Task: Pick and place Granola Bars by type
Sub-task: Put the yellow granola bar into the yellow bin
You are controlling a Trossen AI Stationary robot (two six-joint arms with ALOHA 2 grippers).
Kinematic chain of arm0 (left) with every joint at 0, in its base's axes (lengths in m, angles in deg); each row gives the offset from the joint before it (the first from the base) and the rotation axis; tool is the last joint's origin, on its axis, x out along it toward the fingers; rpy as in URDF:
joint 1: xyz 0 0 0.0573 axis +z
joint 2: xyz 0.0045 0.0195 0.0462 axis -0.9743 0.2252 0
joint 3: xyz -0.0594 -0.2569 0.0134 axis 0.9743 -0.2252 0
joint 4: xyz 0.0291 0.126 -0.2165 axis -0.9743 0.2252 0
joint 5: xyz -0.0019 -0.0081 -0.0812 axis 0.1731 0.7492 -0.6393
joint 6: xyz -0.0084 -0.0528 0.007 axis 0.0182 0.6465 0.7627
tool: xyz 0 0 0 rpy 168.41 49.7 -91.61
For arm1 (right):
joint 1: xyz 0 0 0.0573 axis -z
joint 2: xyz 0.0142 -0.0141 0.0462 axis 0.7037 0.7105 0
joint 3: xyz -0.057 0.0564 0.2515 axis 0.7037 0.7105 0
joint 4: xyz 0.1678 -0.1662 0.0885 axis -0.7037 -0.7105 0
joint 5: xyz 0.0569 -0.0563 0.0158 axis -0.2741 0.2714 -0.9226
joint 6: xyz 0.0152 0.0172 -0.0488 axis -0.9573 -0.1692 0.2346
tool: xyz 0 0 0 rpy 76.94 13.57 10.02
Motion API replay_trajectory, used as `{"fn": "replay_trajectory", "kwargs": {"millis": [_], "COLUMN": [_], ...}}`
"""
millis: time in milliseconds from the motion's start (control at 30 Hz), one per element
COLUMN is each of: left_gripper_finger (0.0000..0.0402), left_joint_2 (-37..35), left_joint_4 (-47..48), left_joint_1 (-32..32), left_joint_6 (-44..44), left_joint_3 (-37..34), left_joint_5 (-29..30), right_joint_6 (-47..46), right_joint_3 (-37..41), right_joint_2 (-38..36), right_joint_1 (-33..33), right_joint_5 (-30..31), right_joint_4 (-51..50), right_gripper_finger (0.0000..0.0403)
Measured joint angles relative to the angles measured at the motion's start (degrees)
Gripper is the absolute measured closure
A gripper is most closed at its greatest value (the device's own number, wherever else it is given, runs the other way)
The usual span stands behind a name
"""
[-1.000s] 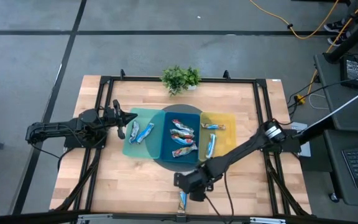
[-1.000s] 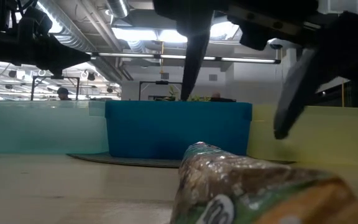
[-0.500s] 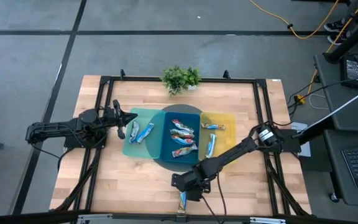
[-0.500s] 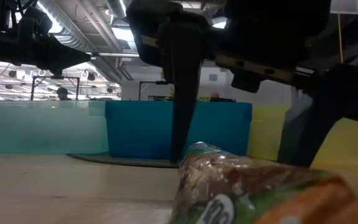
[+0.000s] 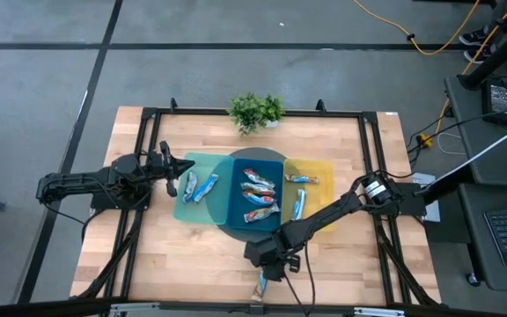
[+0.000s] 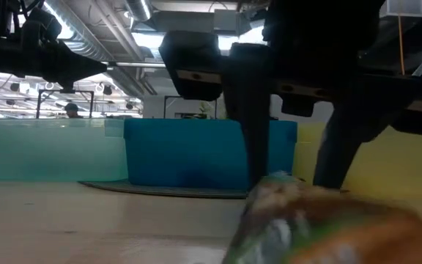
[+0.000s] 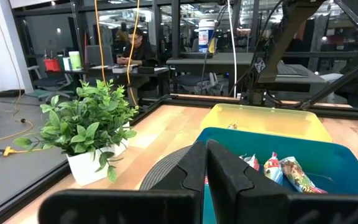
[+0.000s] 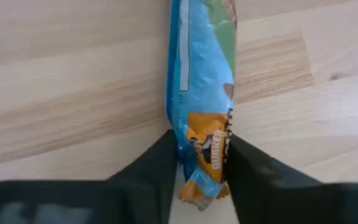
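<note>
Right gripper (image 5: 263,272) low at table's 6 o'clock edge, fingers (image 8: 157,163) clamped either side of lone granola bar (image 8: 201,102) lying on wood. Other bars (image 5: 259,195) in blue bin (image 5: 236,211) at centre, teal and yellow trays flanking. Left gripper (image 5: 171,170) at 9 o'clock, fingers together, holding nothing.

2 dark jointed arms (image 5: 324,216), matte black wedge-shaped fingers (image 8: 148,165).
</note>
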Motion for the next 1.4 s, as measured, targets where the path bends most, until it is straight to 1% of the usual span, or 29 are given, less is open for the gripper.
{"fn": "replay_trajectory", "kwargs": {"millis": [167, 300, 400, 500, 600, 733, 867, 967, 1067, 1167, 1267, 1400], "left_gripper_finger": [0.0391, 0.0393, 0.0395, 0.0394, 0.0391, 0.0391, 0.0394, 0.0395, 0.0393, 0.0391, 0.039, 0.0393], "left_joint_2": [0.0, 0.0, 0.0, 0.0, 0.0, 0.0, 0.0, 0.0, 0.0, 0.0, 0.0, 0.0], "left_joint_4": [0.0, 0.0, 0.0, 0.01, 0.01, 0.01, 0.0, 0.0, 0.01, 0.0, 0.02, 0.02], "left_joint_1": [0.01, 0.0, 0.0, 0.02, 0.02, 0.02, 0.02, 0.0, 0.01, 0.0, 0.0, 0.02], "left_joint_6": [0.01, 0.0, 0.0, 0.0, 0.01, 0.02, 0.0, 0.0, 0.0, 0.0, 0.02, 0.0], "left_joint_3": [0.0, 0.0, 0.0, 0.0, 0.0, 0.0, 0.0, 0.0, 0.0, 0.0, 0.0, 0.0], "left_joint_5": [0.0, 0.0, 0.0, 0.01, 0.0, 0.0, 0.0, 0.0, 0.0, 0.0, 0.02, 0.0], "right_joint_6": [-2.56, -2.65, -3.11, -7.77, -13.66, -19.06, -23.79, -27.62, -33.01, -38.02, -40.41, -41.85], "right_joint_3": [0.0, 0.04, -1.6, -5.16, -10.94, -20.18, -28.16, -32.34, -34.62, -35.08, -33.62, -32.45], "right_joint_2": [-0.09, -1.41, -3.12, -4.53, -4.74, -4.82, -4.83, -4.9, -4.9, -4.97, -5.65, -7.6], "right_joint_1": [0.44, 0.82, 1.76, 3.37, 5.28, 6.96, 8.14, 9.22, 10.44, 11.67, 12.38, 12.22], "right_joint_5": [0.32, 6.13, 9.12, 9.67, 9.71, 10.33, 14.79, 17.57, 17.67, 17.47, 18.35, 20.87], "right_joint_4": [-0.53, -1.18, -2.97, -6.25, -11.22, -18.49, -24.89, -28.6, -32.74, -38.32, -42.01, -43.51], "right_gripper_finger": [0.033, 0.0351, 0.0352, 0.0347, 0.0348, 0.0357, 0.0357, 0.0352, 0.0351, 0.0356, 0.0362, 0.0359]}}
